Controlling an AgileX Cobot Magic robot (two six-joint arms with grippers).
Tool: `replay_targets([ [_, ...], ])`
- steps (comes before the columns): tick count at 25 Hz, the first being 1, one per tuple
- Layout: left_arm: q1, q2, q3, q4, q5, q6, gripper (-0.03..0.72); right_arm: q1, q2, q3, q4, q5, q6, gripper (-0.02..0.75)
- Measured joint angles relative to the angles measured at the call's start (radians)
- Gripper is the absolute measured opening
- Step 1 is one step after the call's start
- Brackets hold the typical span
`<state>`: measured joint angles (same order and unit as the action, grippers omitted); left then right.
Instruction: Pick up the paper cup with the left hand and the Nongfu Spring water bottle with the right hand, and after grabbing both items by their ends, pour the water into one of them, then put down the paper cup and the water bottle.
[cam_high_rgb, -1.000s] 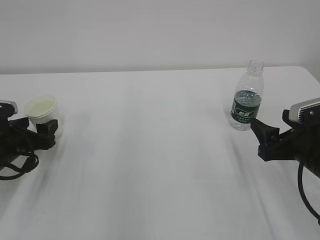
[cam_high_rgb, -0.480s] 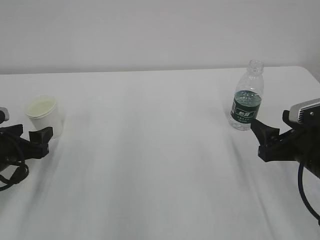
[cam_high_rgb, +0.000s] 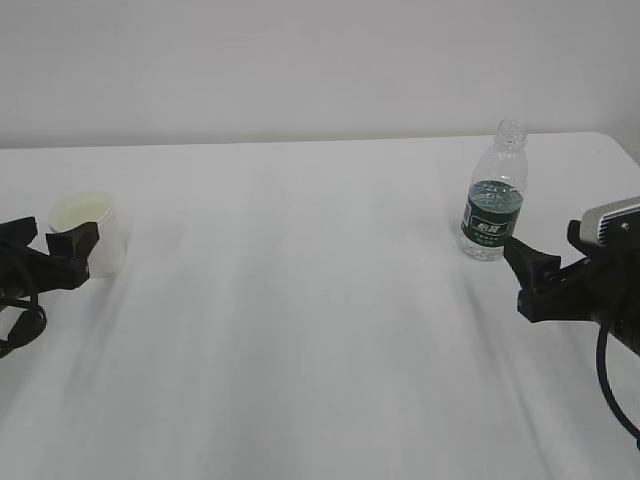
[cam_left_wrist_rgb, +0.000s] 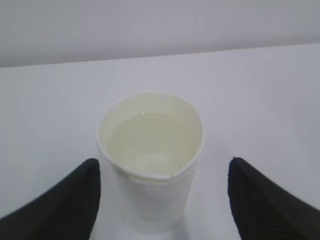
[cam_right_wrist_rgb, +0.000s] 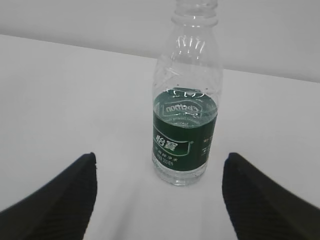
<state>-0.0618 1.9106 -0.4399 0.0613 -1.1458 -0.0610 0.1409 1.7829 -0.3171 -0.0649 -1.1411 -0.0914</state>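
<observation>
Exterior view. White table (cam_high_rgb: 320, 330), pale wall behind. Paper cup (cam_high_rgb: 87, 231) upright at far left of table, cream inside, rim up. Left gripper (cam_high_rgb: 45, 258), black, low at left edge; one fingertip overlaps cup's lower wall in this view, contact not clear. C'estbon water bottle (cam_high_rgb: 495, 195) upright at right, capless neck, dk green label w/ white marks, body clear. Right gripper (cam_high_rgb: 535, 275), black, at right edge just in front of bottle, tip near its base, apart from it.

Left wrist view. Paper cup (cam_left_wrist_rgb: 152, 160) centred btwn the two black fingers (cam_left_wrist_rgb: 55, 205), standing on the table (cam_left_wrist_rgb: 250, 90). Jaws spread wide, wider than cup; gap visible both sides, nothing held. Water (cam_left_wrist_rgb: 150, 145) in cup: clear liquid surface, well below rolled rim.

Right wrist view. Water bottle (cam_right_wrist_rgb: 186, 105) upright, centred btwn black fingers (cam_right_wrist_rgb: 270, 200), set beyond their tips. Jaws spread wide, nothing held; clear gap each side. Ribbed upper body looks empty; liquid level inside cannot be told. Label faces camera.
</observation>
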Motion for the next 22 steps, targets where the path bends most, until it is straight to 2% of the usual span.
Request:
replay_targets([
  [8, 0.0, -0.096, 0.0, 0.002, 0.0, 0.0, 0.577, 0.0, -0.006, 0.0, 0.009, 0.0, 0.0, 0.593],
  [22, 0.0, -0.258, 0.005, -0.004, 0.006, 0.0, 0.577, 0.0, -0.156, 0.0, 0.033, 0.006, 0.0, 0.593],
])
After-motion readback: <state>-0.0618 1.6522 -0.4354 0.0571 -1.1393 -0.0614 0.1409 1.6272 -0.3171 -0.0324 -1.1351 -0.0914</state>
